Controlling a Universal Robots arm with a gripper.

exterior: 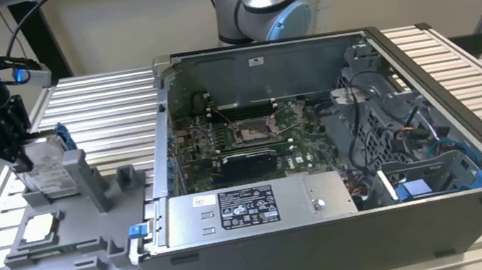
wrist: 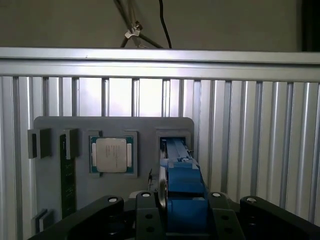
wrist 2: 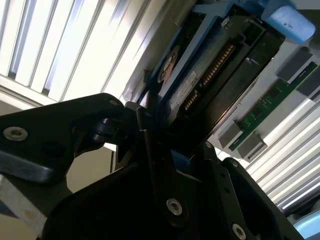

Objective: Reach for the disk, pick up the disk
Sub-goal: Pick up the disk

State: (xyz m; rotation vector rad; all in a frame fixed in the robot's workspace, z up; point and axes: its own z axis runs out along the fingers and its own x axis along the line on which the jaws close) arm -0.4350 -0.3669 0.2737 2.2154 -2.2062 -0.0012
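The black two-fingered gripper [exterior: 27, 161] hangs over the end of the grey plastic stand with upright posts [exterior: 65, 236], which lies on the slatted aluminium table [exterior: 102, 105] at the exterior view's left. Its fingers [wrist: 216, 212] are drawn in to about the thickness of the flat rectangular silver-metal disk with blue plastic side rails [exterior: 50, 167], one on each broad face and pressed against it, so the gripper has hold of the disk. The disk stands upright on its narrow edge, its lower edge down among the stand's posts; whether it is clear of its slot I cannot tell. In the first wrist view the disk [wrist: 182, 185] shows edge-on, a blue rail uppermost, running from the gripper [wrist: 182, 212] toward the slot in the stand [wrist: 145, 130]. Just beside that slot sits a small square chip with a pale metal face [wrist: 111, 155], and beyond it a narrow green circuit strip [wrist: 67, 175] in its own groove. In the second wrist view the disk [wrist 2: 210, 85] fills the middle, its row of connector pins showing, with the gripper's [wrist 2: 165, 165] dark finger lying along its face. At the exterior view's right of the stand, touching it, stands an open dark grey computer case [exterior: 334, 246] with a silver labelled power unit [exterior: 243, 210] inside.
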